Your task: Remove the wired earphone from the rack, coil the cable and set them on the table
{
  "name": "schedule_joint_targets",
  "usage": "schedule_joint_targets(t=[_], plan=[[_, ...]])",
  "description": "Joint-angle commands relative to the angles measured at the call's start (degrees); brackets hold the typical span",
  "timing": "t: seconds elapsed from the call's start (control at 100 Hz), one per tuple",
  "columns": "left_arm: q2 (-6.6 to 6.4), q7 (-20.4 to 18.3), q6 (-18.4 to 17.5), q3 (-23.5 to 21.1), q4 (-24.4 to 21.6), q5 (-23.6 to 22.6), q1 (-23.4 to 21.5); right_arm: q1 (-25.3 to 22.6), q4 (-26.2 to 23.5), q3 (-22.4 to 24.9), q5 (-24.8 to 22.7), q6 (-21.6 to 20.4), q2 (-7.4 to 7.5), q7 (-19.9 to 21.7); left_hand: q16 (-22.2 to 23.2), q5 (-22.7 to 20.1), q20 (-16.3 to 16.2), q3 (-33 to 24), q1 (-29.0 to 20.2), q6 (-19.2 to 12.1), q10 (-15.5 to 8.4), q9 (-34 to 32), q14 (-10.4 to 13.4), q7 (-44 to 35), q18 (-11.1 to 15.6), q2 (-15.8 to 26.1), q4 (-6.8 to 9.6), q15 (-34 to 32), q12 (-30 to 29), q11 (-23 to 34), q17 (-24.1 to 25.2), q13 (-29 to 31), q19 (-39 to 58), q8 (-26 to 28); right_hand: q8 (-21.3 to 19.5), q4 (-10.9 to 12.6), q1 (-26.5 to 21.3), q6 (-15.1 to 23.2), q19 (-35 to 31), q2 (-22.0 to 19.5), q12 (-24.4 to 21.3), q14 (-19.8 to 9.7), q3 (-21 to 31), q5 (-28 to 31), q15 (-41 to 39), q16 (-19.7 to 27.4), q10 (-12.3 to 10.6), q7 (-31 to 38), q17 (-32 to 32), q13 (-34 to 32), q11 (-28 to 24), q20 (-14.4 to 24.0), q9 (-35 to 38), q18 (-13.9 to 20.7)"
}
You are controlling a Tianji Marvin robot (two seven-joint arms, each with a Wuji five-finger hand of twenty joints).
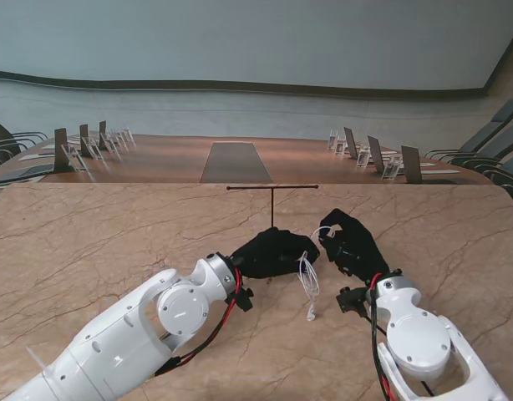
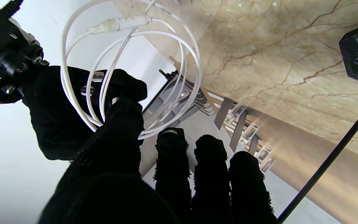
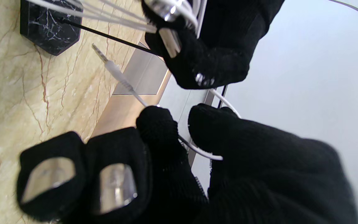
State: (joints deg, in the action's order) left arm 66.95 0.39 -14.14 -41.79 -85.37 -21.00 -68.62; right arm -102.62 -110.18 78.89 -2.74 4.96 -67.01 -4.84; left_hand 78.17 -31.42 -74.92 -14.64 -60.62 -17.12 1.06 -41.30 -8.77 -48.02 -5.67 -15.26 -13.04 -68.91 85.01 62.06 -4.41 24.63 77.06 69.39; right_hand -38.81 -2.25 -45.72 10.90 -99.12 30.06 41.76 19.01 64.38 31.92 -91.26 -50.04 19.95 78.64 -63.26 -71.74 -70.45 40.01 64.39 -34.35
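The white wired earphone cable (image 1: 307, 280) hangs in loops between my two black-gloved hands, just in front of the thin black T-shaped rack (image 1: 271, 200). My left hand (image 1: 273, 251) holds the coil; in the left wrist view the loops (image 2: 129, 77) pass over its thumb. My right hand (image 1: 350, 242) pinches the cable's plug end (image 3: 117, 73) between thumb and a finger. The loose tail (image 1: 310, 313) dangles toward the table. The rack's dark marble base (image 3: 50, 26) shows in the right wrist view.
The marble-patterned table (image 1: 89, 242) spreads wide on both sides of the hands. Beyond its far edge stands a conference table with name stands and chairs (image 1: 81, 150).
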Motion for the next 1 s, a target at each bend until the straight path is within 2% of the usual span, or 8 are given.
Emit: schedule_joint_targets(t=[0.0, 0.52, 0.99], plan=[[0.59, 0.42, 0.35, 0.01, 0.26, 0.18, 0.03, -0.05, -0.67, -0.38, 0.22, 0.29, -0.42, -0.01, 0.0, -0.44, -2.09, -0.87, -4.78, -3.97, 0.4, -0.55, -0.74, -7.07, -0.27, 4.06, 4.43, -1.46, 0.08, 1.88, -0.35, 0.8, 2.43, 4.03, -1.02, 1.44, -0.56, -1.46, -9.1, -1.0, 0.96, 1.47, 0.31, -0.17, -3.66, -0.78, 7.33, 3.64, -2.86, -2.38, -3.33, 2.0, -0.09, -0.55], [1.69, 3.03, 1.06, 0.01, 2.12, 0.6, 1.13, -0.57, -1.6, -0.73, 0.87, 1.95, -0.38, 0.49, -0.21, -0.49, -2.32, -0.73, -4.98, -3.75, 0.47, -1.16, -1.0, -7.31, -0.69, 4.06, 4.46, -1.79, -0.33, 2.09, -0.81, 1.33, 2.63, 4.0, -0.95, 1.35, -0.54, -1.69, -8.87, -1.01, 1.02, 1.89, 0.37, -0.2, -3.5, -0.75, 7.62, 3.62, -2.8, -2.36, -3.17, 1.9, -0.2, -0.88], [2.03, 4.4, 0.55, -0.46, 3.3, 0.32, 1.45, -0.41, -0.71, -1.5, 3.7, 3.25, -0.98, -0.78, -0.35, -0.38, -2.35, -0.52, -5.03, -3.9, 0.31, -1.15, -0.85, -7.39, -0.61, 4.17, 4.48, -1.86, -0.51, 2.18, -0.97, 1.41, 2.6, 4.05, -0.75, 1.32, -0.68, -2.32, -8.58, -0.84, 1.06, 2.03, 0.58, -0.27, -3.49, -0.78, 8.03, 3.52, -2.76, -2.36, -3.08, 1.81, -0.22, -1.3]])
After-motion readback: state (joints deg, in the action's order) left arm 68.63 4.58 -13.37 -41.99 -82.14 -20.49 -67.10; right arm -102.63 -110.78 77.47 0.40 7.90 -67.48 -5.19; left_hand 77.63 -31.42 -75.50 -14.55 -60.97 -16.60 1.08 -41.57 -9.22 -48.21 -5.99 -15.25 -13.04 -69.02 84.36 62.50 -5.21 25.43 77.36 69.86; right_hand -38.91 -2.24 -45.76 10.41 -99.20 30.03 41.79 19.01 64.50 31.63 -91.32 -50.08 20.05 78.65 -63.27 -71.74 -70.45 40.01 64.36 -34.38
